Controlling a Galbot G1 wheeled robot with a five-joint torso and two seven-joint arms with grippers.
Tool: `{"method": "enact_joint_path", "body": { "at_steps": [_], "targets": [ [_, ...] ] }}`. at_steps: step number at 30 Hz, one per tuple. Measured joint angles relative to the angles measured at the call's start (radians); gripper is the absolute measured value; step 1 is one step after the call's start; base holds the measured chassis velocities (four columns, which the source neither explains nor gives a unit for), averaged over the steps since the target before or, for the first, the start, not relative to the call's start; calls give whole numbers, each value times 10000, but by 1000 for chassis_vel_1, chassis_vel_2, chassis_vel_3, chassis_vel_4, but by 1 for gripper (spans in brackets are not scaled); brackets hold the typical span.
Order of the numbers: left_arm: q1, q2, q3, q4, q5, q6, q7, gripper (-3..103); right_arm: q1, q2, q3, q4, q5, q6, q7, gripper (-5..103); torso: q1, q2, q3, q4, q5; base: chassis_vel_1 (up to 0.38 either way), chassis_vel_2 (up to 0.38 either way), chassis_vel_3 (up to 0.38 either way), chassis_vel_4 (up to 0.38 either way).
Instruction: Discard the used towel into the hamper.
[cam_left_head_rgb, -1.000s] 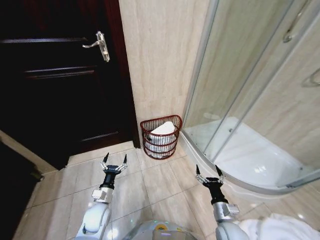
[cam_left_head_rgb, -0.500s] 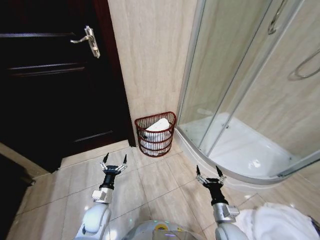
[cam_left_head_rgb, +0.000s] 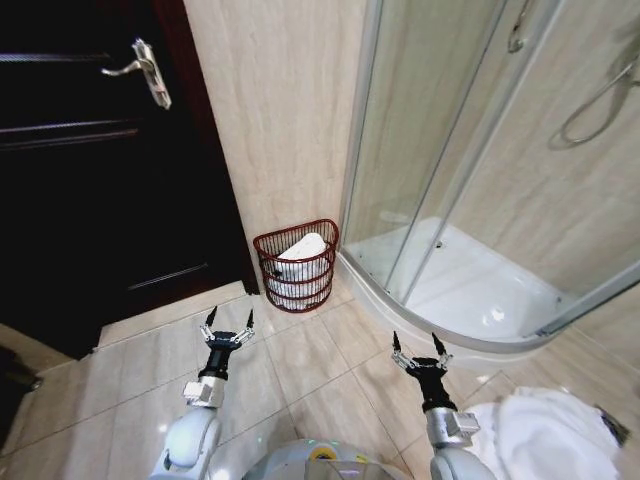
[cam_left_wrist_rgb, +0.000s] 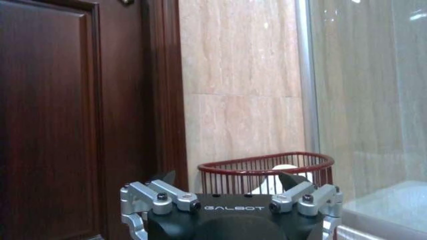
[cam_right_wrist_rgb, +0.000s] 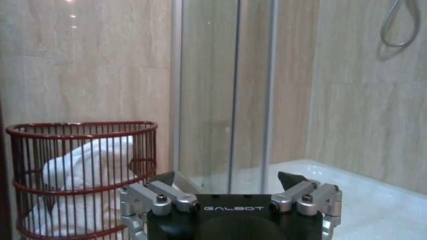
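Note:
The hamper, a small reddish-brown ribbed basket, stands on the floor against the beige wall, between the dark door and the shower. A white towel lies inside it and also shows through the ribs. A second white towel lies heaped on the floor at the lower right, beside my right arm. My left gripper and right gripper both hover open and empty over the tiles, short of the hamper. The hamper rim rises beyond the open left gripper. The right gripper has the hamper off to one side.
A dark wooden door with a metal handle is at the left. A glass shower enclosure with a raised white tray takes up the right. Beige floor tiles lie between my grippers and the hamper.
The whole picture has shifted left, so the camera has turned right. More of the heaped white towel shows at the lower right. Both grippers hold the same open pose.

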Motion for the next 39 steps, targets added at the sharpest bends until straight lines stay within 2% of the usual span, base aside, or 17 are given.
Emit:
{"method": "enact_joint_path", "body": {
  "at_steps": [9, 24, 39],
  "targets": [
    [-12, -4, -19, -38, -16, -74, 1, 100, -52, 77, -38, -24, -6, 134, 9, 100, -72, -451, -375, 0, -1, -47, -38, -39, -35],
    [-23, -10, 17, -32, 49, -106, 37, 100, -69, 115, -1, -49, 15, 221, 30, 100, -78, -1003, -903, -2, 0, -50, -52, -55, -59],
    [-26, 37, -40, -15, 39, -264, 106, 100, -90, 143, -3, -31, 0, 222, 31, 100, -80, -1005, -922, -2, 0, -49, -53, -53, -61]
  ]
}}
